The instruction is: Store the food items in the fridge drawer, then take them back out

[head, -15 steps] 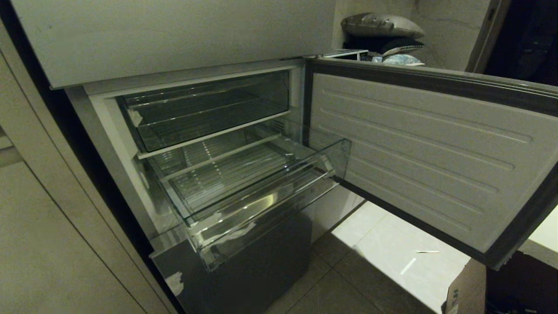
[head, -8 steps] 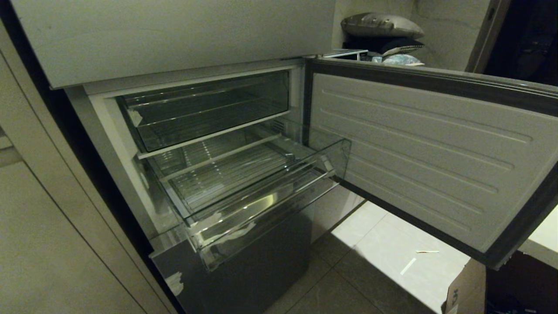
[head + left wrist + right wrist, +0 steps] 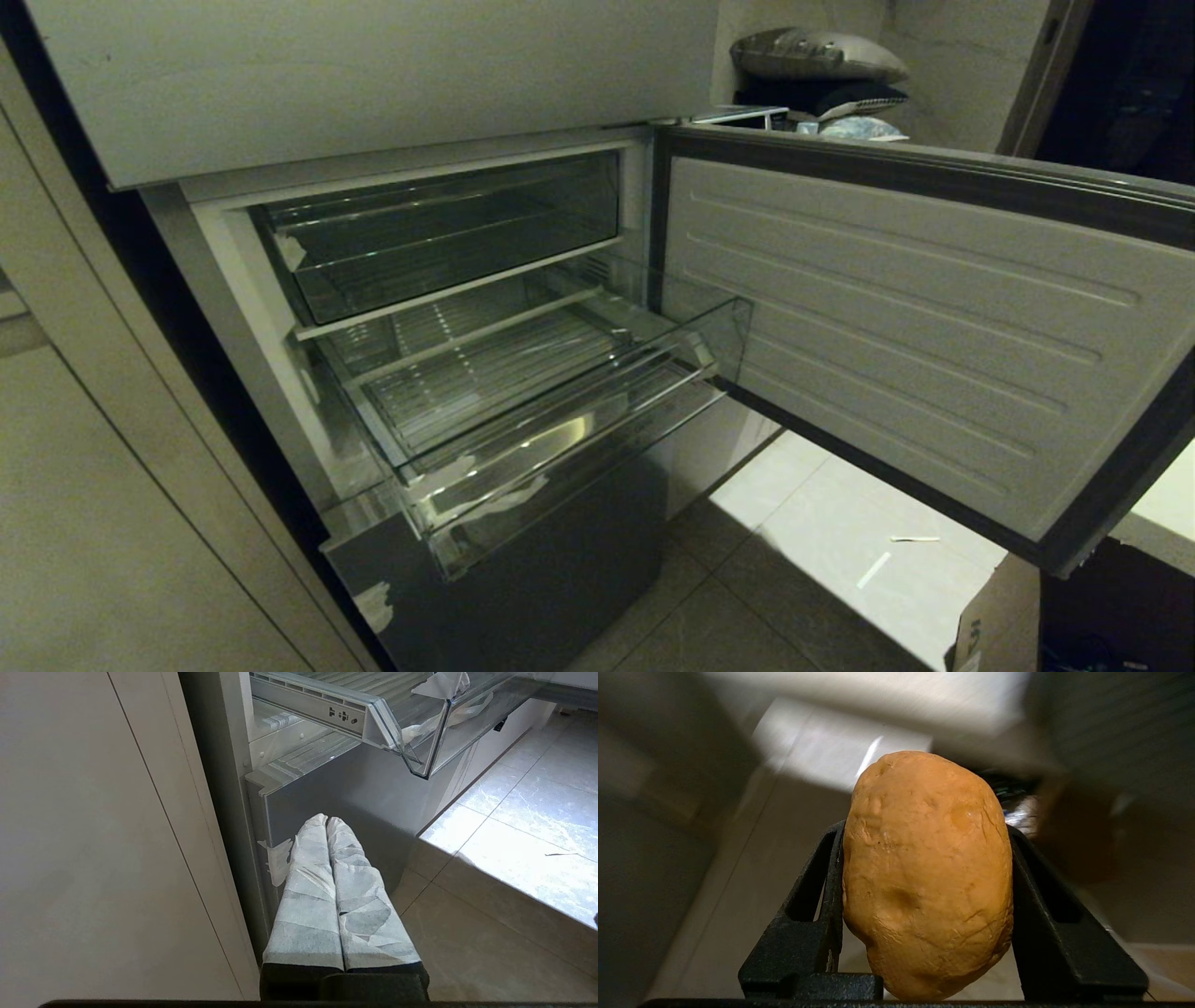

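Observation:
A tan-brown, potato-like food item (image 3: 927, 877) fills the right wrist view, clamped between the black fingers of my right gripper (image 3: 924, 828), which is shut on it above the tiled floor. The clear fridge drawer (image 3: 523, 462) stands pulled out in the head view, its ribbed floor bare and whitish tape scraps on its front edge. Neither arm shows in the head view. My left gripper (image 3: 327, 820), wrapped in white tape, is shut and empty. It hangs low beside the grey lower door front, under the fridge drawer's corner (image 3: 411, 732).
The fridge door (image 3: 915, 327) is swung wide open to the right. Another clear drawer (image 3: 439, 233) sits closed above. A beige cabinet panel (image 3: 112, 523) stands to the left, a cardboard box (image 3: 999, 616) at the lower right, and tape strips (image 3: 878, 567) on the floor.

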Tool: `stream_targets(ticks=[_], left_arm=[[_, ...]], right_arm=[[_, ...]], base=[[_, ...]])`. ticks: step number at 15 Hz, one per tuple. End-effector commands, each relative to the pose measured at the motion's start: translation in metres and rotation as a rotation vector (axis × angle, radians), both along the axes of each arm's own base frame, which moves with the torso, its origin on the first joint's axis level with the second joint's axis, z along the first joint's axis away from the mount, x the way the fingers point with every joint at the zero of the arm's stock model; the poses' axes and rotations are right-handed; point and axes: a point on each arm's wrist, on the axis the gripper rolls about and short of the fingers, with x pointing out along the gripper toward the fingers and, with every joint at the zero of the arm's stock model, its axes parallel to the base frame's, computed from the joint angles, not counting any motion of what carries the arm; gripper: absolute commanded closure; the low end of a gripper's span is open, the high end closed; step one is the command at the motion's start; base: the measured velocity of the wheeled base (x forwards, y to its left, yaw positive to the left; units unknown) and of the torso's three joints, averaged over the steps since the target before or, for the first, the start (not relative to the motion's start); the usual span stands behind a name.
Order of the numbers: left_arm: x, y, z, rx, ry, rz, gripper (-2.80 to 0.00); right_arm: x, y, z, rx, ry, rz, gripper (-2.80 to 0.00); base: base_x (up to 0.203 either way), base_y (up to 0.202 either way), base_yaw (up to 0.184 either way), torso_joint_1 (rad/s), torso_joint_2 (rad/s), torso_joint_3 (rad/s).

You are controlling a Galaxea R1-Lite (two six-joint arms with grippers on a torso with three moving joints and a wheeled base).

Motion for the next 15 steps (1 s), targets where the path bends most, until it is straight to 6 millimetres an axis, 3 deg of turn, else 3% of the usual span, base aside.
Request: stream_targets(ticks=[1,4,9,15], left_arm=[[0.000,0.000,0.000,0.000,-0.002,-0.001,0.00],[0.000,0.000,0.000,0.000,0.000,-0.001,0.00],[0.000,0.000,0.000,0.000,-0.001,0.000,0.00],[0.000,0.000,0.000,0.000,0.000,-0.001,0.00]], right_arm=[[-0.008,0.038,-0.013,-0.039,-0.015,0.127,0.00],[-0.012,0.056,-0.032,-0.032,0.021,0.236,0.00],[-0.018,0.065,-0.044,-0.033,0.056,0.276,0.00],[-0.016,0.065,-0.040,-0.051,0.045,0.304,0.00]], base=[[0.000,0.000,0.000,0.000,0.00,0.000],[0.000,0.000,0.000,0.000,0.00,0.000],[0.000,-0.002,0.013,0.000,0.00,0.001],[0.000,-0.009,0.169,0.002,0.00,0.004]])
